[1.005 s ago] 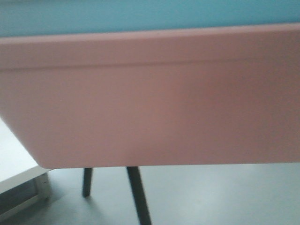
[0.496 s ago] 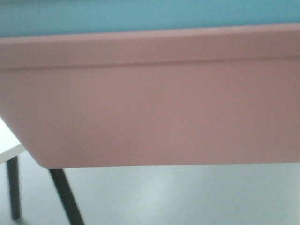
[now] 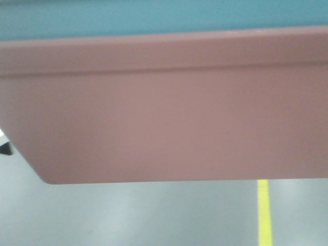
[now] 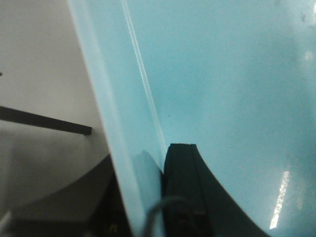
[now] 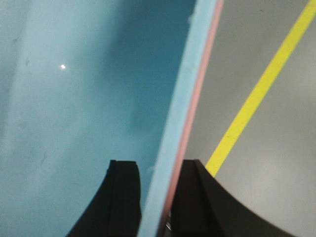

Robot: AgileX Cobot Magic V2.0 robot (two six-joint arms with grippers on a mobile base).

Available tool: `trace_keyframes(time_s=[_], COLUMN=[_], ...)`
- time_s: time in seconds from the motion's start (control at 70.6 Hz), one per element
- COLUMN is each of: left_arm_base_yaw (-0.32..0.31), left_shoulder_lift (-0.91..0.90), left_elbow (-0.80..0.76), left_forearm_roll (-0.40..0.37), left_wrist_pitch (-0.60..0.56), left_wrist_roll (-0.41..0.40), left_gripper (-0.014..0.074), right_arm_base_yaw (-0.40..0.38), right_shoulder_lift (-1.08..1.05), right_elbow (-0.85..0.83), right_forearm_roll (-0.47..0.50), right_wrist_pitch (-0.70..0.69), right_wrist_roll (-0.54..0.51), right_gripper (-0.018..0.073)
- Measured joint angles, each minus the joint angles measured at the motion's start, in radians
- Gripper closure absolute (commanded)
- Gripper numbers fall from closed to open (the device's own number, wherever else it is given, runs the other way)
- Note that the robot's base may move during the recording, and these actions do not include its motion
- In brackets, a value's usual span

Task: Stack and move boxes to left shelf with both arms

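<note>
Sky-blue bin (image 3: 154,15) inside salmon-pink bin (image 3: 164,118), left gripper (image 4: 143,165) and right gripper (image 5: 157,170) pinching its rim; yellow line (image 3: 263,210) at 5 o'clock.

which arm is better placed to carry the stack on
Neither alone, likely: the left gripper clamps the blue bin wall, the right gripper clamps its rim with the pink bin rim. Shelf unseen.

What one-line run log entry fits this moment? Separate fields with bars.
stack: blue bin nested in pink bin, above floor | left gripper: shut on blue bin wall | right gripper: shut on both rims | shelf: unseen
</note>
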Motion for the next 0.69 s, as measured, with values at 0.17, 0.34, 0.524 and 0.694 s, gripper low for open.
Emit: trace_keyframes(time_s=[0.17,0.34,0.524,0.694], left_arm_base_yaw=[0.0,0.0,0.0,0.0], left_shoulder_lift=[0.0,0.0,0.0,0.0], left_elbow=[0.0,0.0,0.0,0.0], left_forearm_roll=[0.0,0.0,0.0,0.0], left_wrist_pitch=[0.0,0.0,0.0,0.0], left_wrist_roll=[0.0,0.0,0.0,0.0], left_gripper=[0.0599,0.0599,0.0599,0.0599], right_arm_base_yaw=[0.0,0.0,0.0,0.0], right_shoulder_lift=[0.0,0.0,0.0,0.0], right_elbow=[0.0,0.0,0.0,0.0], right_forearm_roll=[0.0,0.0,0.0,0.0], right_wrist_pitch=[0.0,0.0,0.0,0.0], right_wrist_roll=[0.0,0.0,0.0,0.0], right_gripper=[0.0527,0.0527,0.0527,0.0527])
